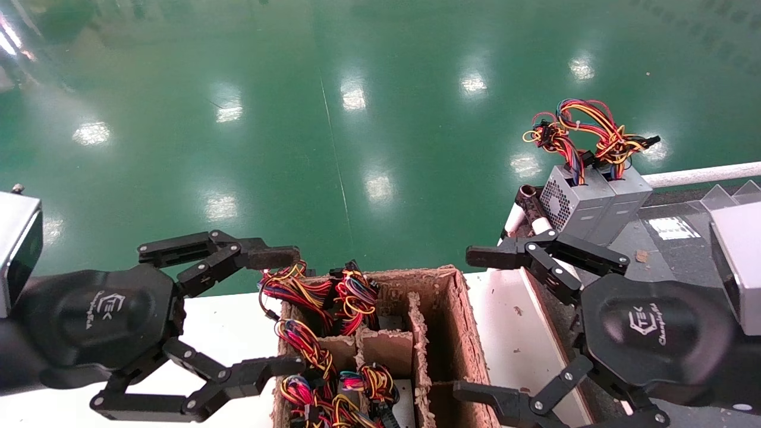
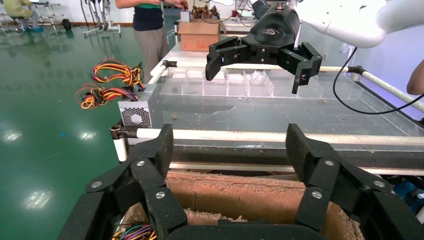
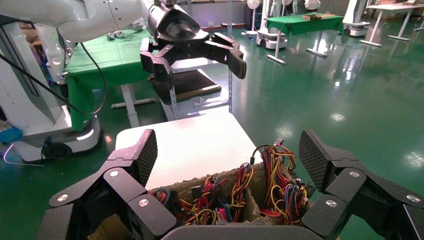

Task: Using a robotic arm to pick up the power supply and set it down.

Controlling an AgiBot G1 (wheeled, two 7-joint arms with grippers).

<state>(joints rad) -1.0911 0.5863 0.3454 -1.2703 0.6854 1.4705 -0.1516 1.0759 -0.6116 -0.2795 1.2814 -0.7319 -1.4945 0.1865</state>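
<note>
Two grey power supplies (image 1: pixel 588 202) stand side by side on the corner of the right bench, their coloured wires (image 1: pixel 585 131) bunched on top; the left wrist view shows one of them (image 2: pixel 135 114). More wire bundles (image 1: pixel 324 333) fill the left cells of a cardboard carton (image 1: pixel 452 321) (image 3: pixel 225 187). My left gripper (image 1: pixel 282 312) (image 2: pixel 230 150) hovers open at the carton's left side, holding nothing. Over the carton's empty right cells my right gripper (image 1: pixel 475 324) (image 3: pixel 229 160) is open and holds nothing too.
The carton sits on a white table (image 1: pixel 226 321) (image 3: pixel 190 145). The dark bench (image 1: pixel 672 249) has a white tube rail (image 2: pixel 280 136) and clear plastic trays (image 2: pixel 225 82). A person (image 2: pixel 150 25) stands beyond the bench. Green floor (image 1: pixel 357 119) lies ahead.
</note>
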